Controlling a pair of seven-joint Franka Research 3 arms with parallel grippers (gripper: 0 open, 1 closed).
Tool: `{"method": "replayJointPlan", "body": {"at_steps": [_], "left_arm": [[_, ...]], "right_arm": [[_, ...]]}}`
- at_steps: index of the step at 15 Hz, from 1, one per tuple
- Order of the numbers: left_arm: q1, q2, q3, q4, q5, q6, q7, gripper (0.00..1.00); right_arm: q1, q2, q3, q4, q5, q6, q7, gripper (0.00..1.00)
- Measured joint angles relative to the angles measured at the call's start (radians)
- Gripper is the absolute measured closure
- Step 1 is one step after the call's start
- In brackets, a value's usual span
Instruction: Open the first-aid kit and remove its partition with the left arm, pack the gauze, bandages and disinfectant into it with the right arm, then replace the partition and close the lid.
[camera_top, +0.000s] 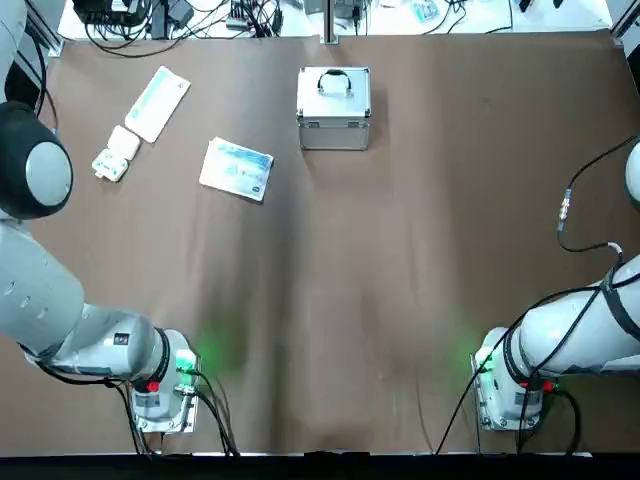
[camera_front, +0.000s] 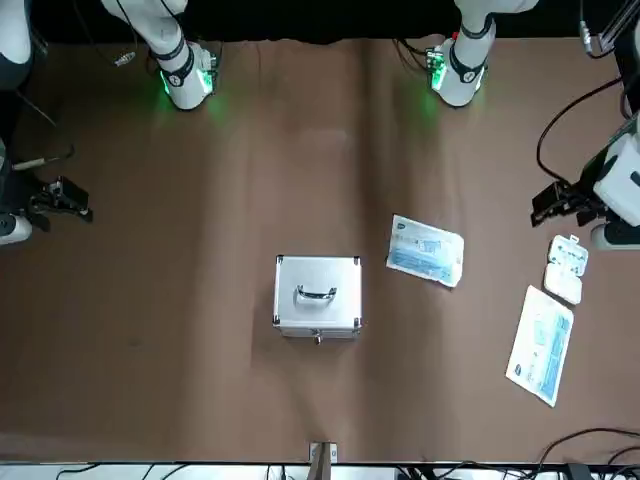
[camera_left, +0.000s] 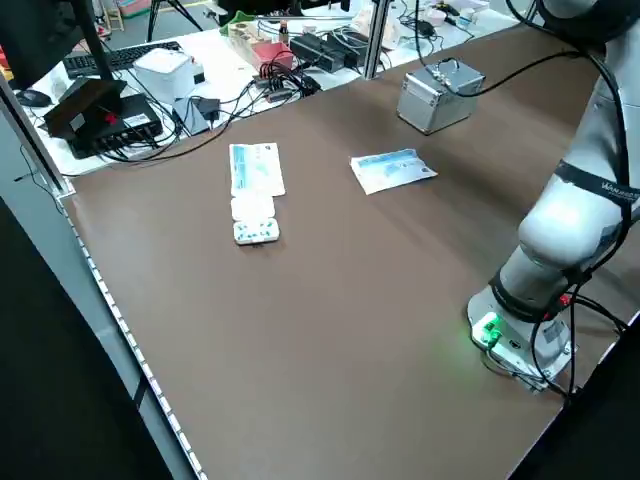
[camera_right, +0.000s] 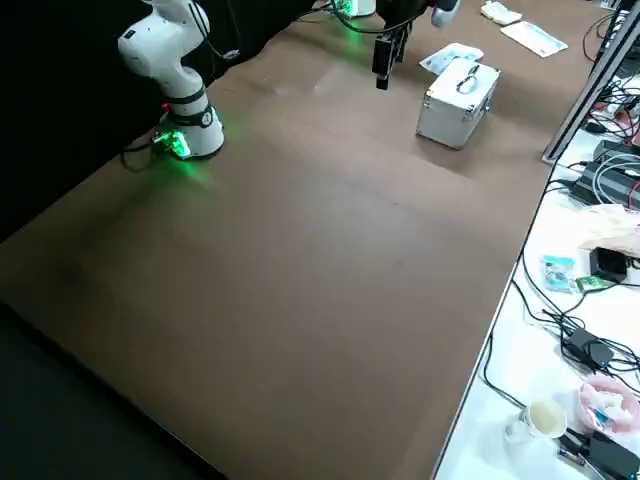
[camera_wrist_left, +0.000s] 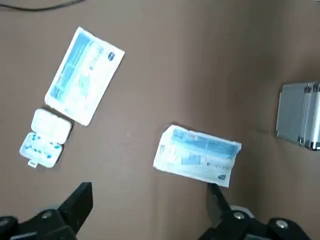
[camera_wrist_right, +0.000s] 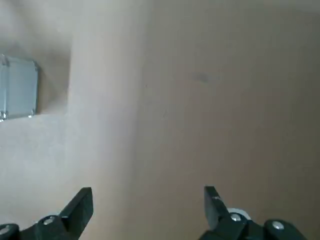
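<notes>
Two grippers are held above the brown counter (camera_top: 400, 300) with fingers spread wide, nothing between them: the left gripper (camera_wrist_left: 150, 212) over the flat blue-white packets, the right gripper (camera_wrist_right: 148, 212) over bare surface. The small silver aluminium first-aid kit (camera_top: 334, 107) is seen at the far middle, its lid (camera_front: 317, 291) shut and loop handle lying flat. A small white pill case (camera_top: 115, 155) lies beside the longer packet (camera_top: 157, 103).
</notes>
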Motion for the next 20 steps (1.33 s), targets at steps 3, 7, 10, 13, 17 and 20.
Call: {"method": "replayJointPlan", "body": {"at_steps": [3,7,10,13,17,20], "left_arm": [[-0.001,-0.063,-0.004,-0.103,0.0,0.084,0.0,0.0],[-0.002,-0.163,-0.005,-0.189,0.0,0.098,0.021,0.0],[-0.002,-0.19,-0.005,-0.192,0.0,0.092,0.036,0.0],[-0.002,-0.194,-0.005,-0.18,0.0,0.066,0.046,0.0],[-0.002,-0.195,-0.004,-0.164,0.0,0.035,0.067,0.0],[-0.002,-0.195,-0.004,-0.164,0.0,0.034,0.067,0.0]], "right_arm": [[-0.025,-0.005,-0.005,0.001,-0.002,-0.024,0.0,0.02],[-0.081,-0.017,-0.006,0.002,-0.002,-0.026,-0.005,0.02],[-0.082,-0.017,-0.004,0.001,-0.002,-0.025,-0.005,0.02],[-0.082,-0.017,-0.003,0.001,-0.002,-0.025,-0.005,0.02],[-0.081,-0.017,-0.003,0.001,-0.002,-0.016,-0.005,0.02],[-0.079,-0.017,-0.001,0.002,-0.002,-0.01,-0.005,0.02]]}}
